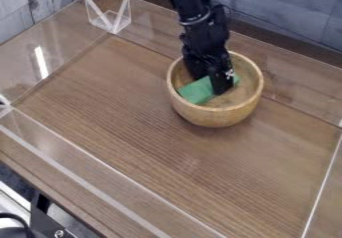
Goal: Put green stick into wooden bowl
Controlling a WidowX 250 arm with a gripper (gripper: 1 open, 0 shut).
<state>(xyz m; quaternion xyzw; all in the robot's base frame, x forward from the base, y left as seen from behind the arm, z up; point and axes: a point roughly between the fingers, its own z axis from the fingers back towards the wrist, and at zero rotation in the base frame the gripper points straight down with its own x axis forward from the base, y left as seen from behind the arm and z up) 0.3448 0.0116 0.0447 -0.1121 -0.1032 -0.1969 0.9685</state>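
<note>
You see a wood-grain surface (134, 132) bounded by clear acrylic walls (47, 52), with a grey wall behind. The stick (198, 89) lies inside the bowl (214, 110) (right of centre). The hand (214, 77) sits down inside the bowl, still gripping the stick.

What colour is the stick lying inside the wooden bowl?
Bright green. The green stick rests in the wooden bowl, seen in the only camera view.

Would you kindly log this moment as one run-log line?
hand: closed on stick, inside bowl | green stick: lying inside wooden bowl, still held | bowl: on table | task: nearly done
</note>
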